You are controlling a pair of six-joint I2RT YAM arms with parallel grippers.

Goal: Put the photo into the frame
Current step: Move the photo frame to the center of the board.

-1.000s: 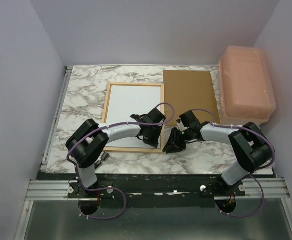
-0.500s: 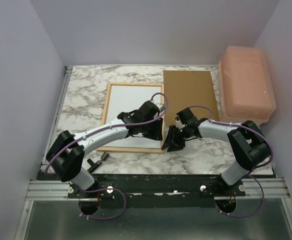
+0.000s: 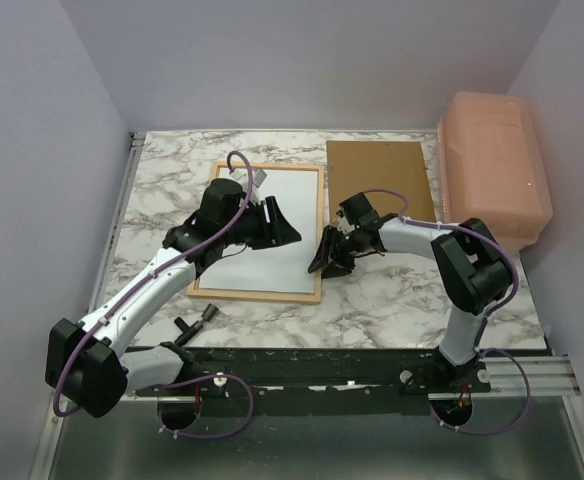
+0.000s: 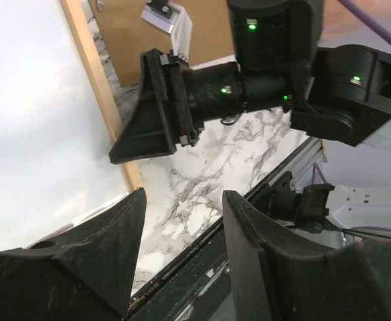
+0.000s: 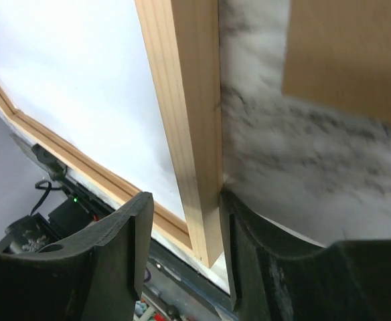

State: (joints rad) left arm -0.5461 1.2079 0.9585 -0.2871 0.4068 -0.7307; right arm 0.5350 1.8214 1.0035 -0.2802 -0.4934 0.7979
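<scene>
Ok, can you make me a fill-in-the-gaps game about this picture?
The photo lies in the frame with its ___ side up.
The brown board lies on the frame's ___ side.
The left arm's fingers hold ___.
Missing words: white, right, nothing.

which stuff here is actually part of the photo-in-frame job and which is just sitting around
Part of the job:
- photo, white side up inside the frame
- frame, flat on the marble table
- brown backing board, to the frame's right

Just lying about:
- pink plastic box, far right
</scene>
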